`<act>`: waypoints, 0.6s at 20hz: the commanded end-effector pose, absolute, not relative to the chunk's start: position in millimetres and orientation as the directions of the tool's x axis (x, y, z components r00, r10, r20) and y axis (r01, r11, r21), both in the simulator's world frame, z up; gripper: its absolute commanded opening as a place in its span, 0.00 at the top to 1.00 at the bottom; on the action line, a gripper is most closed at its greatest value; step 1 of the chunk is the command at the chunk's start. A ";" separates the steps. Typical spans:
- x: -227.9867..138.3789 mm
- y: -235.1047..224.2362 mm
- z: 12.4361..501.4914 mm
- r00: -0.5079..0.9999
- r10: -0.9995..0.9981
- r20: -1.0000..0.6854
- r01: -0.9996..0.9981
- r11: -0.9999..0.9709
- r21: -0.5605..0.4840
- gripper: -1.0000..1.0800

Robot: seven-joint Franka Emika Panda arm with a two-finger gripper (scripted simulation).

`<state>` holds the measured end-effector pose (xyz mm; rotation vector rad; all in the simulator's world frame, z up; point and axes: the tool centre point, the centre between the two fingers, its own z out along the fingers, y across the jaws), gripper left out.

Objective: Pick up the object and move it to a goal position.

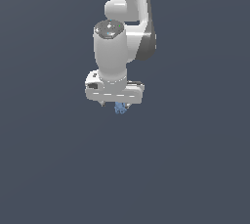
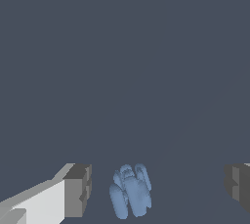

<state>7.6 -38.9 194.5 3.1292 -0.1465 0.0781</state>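
In the exterior view, the white Panda arm comes down from twelve o'clock and ends in a broad white hand whose gripper points straight down near the picture's middle. The small, lumpy blue object with knobbly bumps peeps out just under the hand, at about six o'clock from the wrist, a little toward the exterior view's right of the hand's midline. The fingers are mostly hidden by the hand here, so this view does not show their spread or whether they touch the blue object. All around is a flat, dark grey-blue ground.

In the wrist view, the two grey finger pads stand wide apart, one at about eight o'clock and the other at about four o'clock at the picture's edge. The blue object lies between them at six o'clock, nearer the eight-o'clock pad, with ground showing on both sides. Neither pad touches it, and the gripper holds nothing.
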 end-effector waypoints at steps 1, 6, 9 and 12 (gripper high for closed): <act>6.6 -38.5 193.0 0.993 -0.108 0.049 -0.108 -0.994 0.004 0.04; 2.7 -36.9 187.6 0.985 -0.164 0.047 -0.164 -0.986 0.000 0.04; -0.7 -35.6 183.0 0.977 -0.211 0.044 -0.211 -0.978 -0.003 0.04; -4.9 -34.1 177.5 0.962 -0.268 0.041 -0.268 -0.963 -0.007 0.04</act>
